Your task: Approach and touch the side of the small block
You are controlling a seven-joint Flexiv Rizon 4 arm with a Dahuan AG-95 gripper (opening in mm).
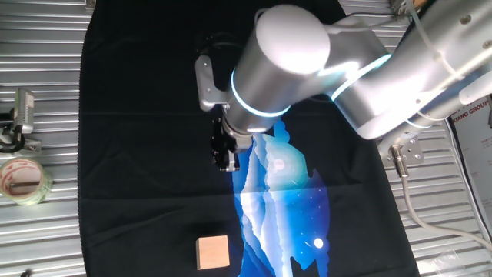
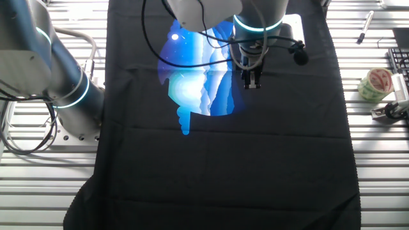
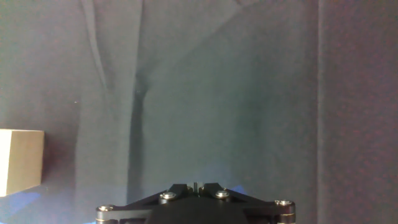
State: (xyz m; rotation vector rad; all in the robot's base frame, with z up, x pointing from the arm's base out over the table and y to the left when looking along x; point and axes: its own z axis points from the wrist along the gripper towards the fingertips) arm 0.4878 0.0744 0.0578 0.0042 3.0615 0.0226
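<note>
**Mara:** Two fingers on the gripper, and from the fixed views they look pressed together with nothing between them, though they are dark against the black cloth, so she would call that likely, not certain. In the hand view the bracket with its screws shows at the bottom edge, and so do the tips.

**Ivo:** And the small block?

**Mara:** It sits on the cloth well apart from the gripper, nearer the cloth's edge, just beside the blue mountain print. In the hand view the small block is cut off at the left margin, so it lies off to one side of the gripper, not in line with it. In the other fixed view the gripper hangs over the print and no block is in view.

**Ivo:** So the approach is barely begun, he judges. How should the arm do it well?

**Mara:** Travel sideways toward the block first, drop until the tips are level with its side face, then close in slowly and square to that face. The cube is light and would slide on cloth, so contact should be gentle. The roll of tape lies off the cloth, far from the path.
</note>
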